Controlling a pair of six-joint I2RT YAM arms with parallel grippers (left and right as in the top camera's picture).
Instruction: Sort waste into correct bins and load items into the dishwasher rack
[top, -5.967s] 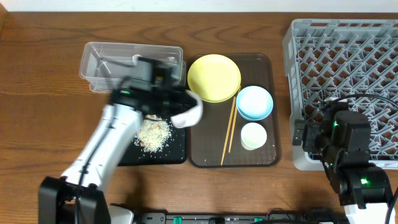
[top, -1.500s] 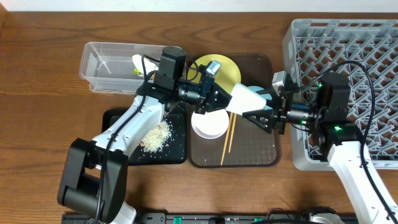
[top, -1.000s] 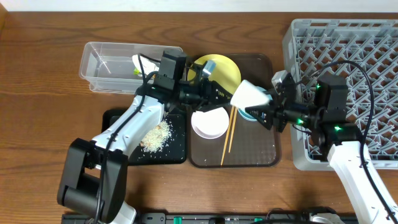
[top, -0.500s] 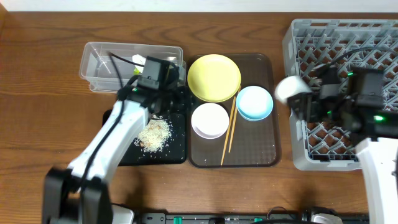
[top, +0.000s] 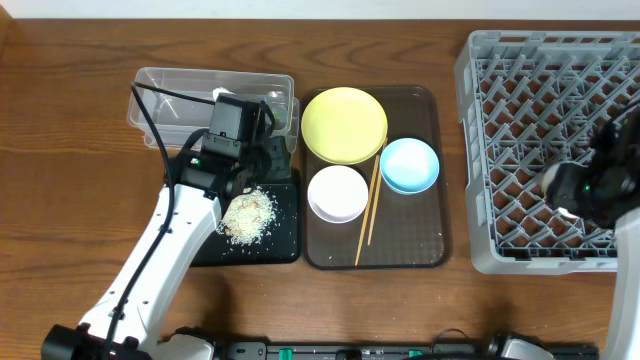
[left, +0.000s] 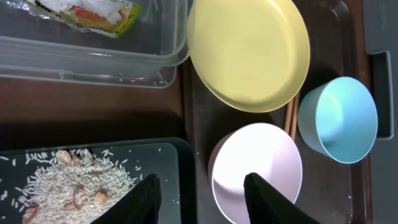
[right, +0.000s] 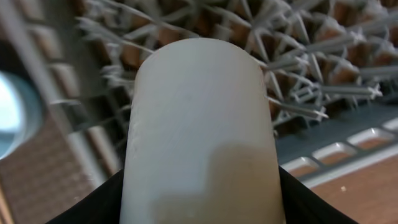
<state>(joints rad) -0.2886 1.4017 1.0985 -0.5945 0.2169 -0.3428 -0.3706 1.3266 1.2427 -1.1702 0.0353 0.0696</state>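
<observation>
My right gripper (top: 562, 186) is shut on the small pale cup (right: 202, 124) and holds it over the front part of the grey dishwasher rack (top: 540, 90). My left gripper (left: 202, 194) is open and empty. It hovers over the seam between the black tray (top: 285, 240) and the white bowl (top: 337, 193). The rice heap (top: 247, 215) lies on the black tray. The snack wrapper (left: 93, 12) lies inside the clear tub (top: 160, 100). The yellow plate (top: 344, 124), the blue bowl (top: 409, 165) and the chopsticks (top: 368, 205) rest on the serving tray.
The brown serving tray (top: 420, 245) sits in the middle between the black tray and the rack. The rack's pegs (right: 292, 74) stand close behind the cup. Bare wooden table (top: 70, 200) lies to the left and front.
The right gripper has carried the cup rightwards from the rack's left edge to further over the rack. The left gripper has drawn back left towards the black tray and its jaws have widened.
</observation>
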